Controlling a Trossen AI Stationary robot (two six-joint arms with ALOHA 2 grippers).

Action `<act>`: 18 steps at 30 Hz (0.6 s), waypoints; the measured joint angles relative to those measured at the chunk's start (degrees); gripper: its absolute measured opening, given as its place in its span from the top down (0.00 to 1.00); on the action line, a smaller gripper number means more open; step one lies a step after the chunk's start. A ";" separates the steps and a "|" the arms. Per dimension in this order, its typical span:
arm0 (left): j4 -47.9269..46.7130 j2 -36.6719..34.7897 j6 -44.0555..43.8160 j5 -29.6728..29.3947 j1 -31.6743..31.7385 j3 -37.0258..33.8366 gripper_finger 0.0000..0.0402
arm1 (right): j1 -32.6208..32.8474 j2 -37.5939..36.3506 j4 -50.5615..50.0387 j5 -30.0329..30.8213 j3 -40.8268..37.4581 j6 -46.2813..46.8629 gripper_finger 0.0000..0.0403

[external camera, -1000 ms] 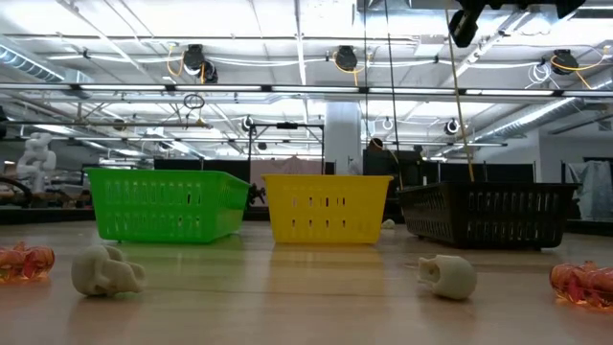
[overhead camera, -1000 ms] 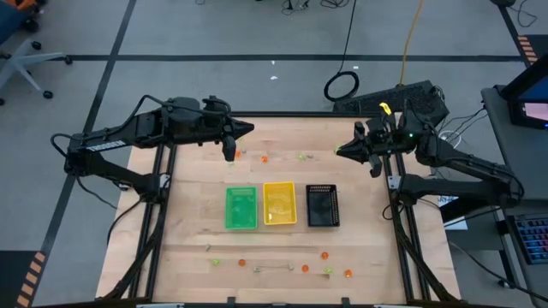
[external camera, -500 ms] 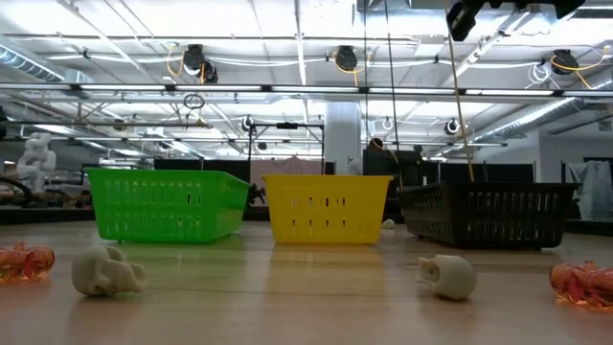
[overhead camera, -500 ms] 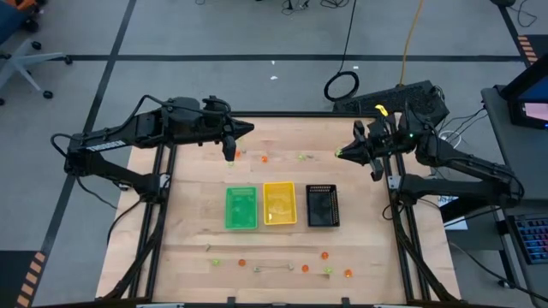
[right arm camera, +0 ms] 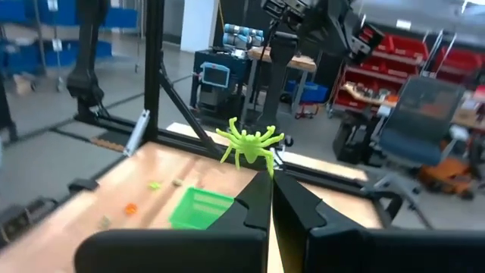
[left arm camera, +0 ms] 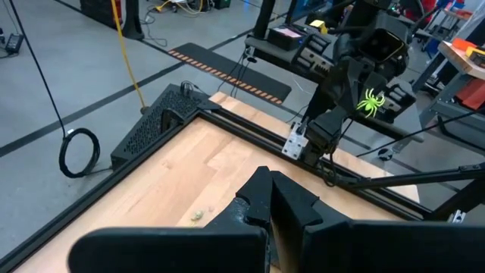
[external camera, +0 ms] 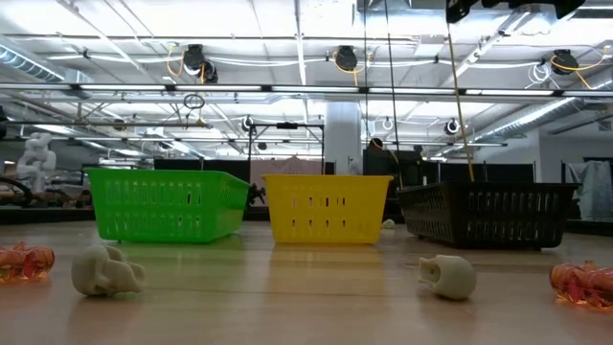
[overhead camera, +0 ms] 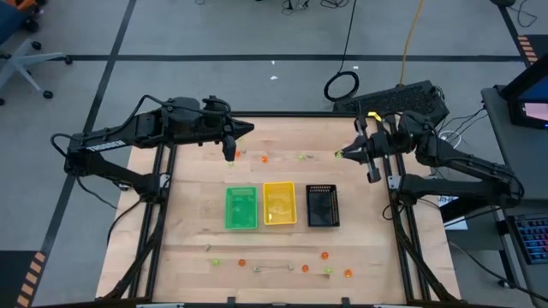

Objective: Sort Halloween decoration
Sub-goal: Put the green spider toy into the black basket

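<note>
Right gripper (overhead camera: 343, 154) turned in place — fingers clamp green spider (right arm camera: 250, 142), legs splayed upward.

Overhead, table-level, two wrist views

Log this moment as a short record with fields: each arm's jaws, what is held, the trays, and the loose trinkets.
left gripper: jaws shut, empty, raised at the table's far left
right gripper: jaws shut on a yellow-green spider, lifted at the far right
trays: green tray, yellow tray, black tray, side by side mid-table
loose trinkets: orange, yellow-green and whitish pieces along the near edge; a pale skull among them; a few more at the far edge
</note>
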 joint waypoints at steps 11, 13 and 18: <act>0.02 -0.01 0.00 0.00 -0.01 0.00 0.98 | 0.00 0.00 0.02 0.01 -0.02 -3.30 1.00; 0.03 0.00 -0.02 0.00 -0.01 0.00 0.98 | 0.00 0.00 0.01 0.02 -0.02 -3.44 1.00; 0.03 0.00 0.00 0.01 -0.02 0.00 0.98 | 0.00 -0.23 0.00 -0.06 -0.02 -1.95 1.00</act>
